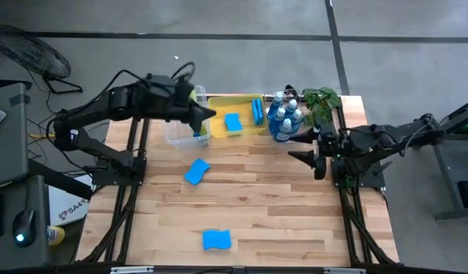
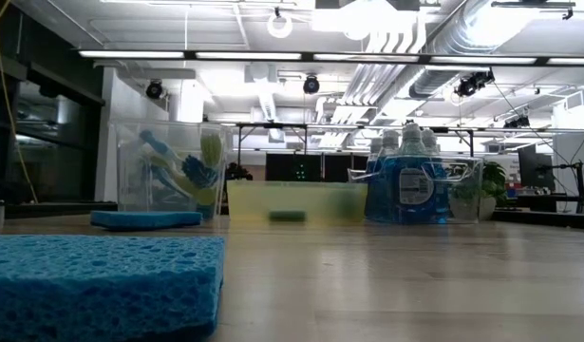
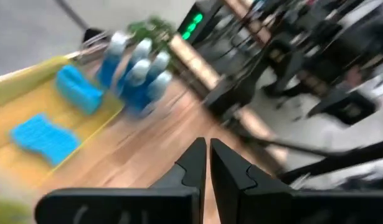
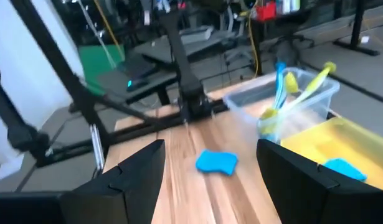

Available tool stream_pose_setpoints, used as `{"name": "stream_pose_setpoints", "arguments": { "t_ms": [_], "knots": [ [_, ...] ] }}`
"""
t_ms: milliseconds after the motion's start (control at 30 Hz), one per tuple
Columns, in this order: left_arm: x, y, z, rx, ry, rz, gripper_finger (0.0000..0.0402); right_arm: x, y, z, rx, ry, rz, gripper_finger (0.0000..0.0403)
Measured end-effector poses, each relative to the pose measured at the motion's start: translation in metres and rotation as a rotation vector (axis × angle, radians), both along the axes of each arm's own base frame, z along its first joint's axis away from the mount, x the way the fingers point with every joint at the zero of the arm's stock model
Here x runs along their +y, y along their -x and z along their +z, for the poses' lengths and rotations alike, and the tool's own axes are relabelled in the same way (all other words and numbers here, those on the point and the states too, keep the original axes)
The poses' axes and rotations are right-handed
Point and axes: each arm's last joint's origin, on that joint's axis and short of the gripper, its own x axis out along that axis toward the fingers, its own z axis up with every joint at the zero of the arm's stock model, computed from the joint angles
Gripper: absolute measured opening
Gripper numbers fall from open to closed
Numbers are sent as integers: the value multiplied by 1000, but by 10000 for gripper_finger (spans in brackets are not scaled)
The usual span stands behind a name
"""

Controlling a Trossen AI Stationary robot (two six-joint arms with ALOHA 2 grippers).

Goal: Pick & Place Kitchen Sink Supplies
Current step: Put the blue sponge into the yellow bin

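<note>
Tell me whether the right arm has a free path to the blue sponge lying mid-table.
Probably yes. The right gripper waits open at the table's right side, and only bare wood lies between it and the sponge. The left gripper is shut, up by the clear bin, out of the way.

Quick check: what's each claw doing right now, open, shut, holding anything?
Left claw: shut, holding nothing, up by the clear bin.
Right claw: open, empty, at the table's right edge.

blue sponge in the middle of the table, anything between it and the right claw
Nothing visible. The flat blue sponge lies alone on bare wooden table, and the open right claw hovers over the table's right side with only clear boards between them. The cluster of clear blue soap bottles sits farther back, off that line.
</note>
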Motion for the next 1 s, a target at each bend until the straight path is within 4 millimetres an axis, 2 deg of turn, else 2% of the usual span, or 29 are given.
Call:
{"name": "stream_pose_setpoints", "arguments": {
  "t_ms": [200, 433, 667, 833, 1000],
  "knots": [
    [-19, 1, -26, 216, -41, -64, 18, 7, 3, -16, 159, 10, 80, 248],
    [-49, -6, -80, 435, -23, -148, 18, 9, 3, -22, 224, 32, 91, 248],
    [-66, -8, -148, 617, 32, -204, 28, 6, 3, -22, 217, 65, -2, 248],
    [-69, -5, -196, 712, 157, -252, 94, 4, 3, -22, 207, 57, -70, 248],
    [-68, 4, -236, 775, 249, -169, 185, 3, 4, -22, 199, 39, -110, 248]
  ]
}}
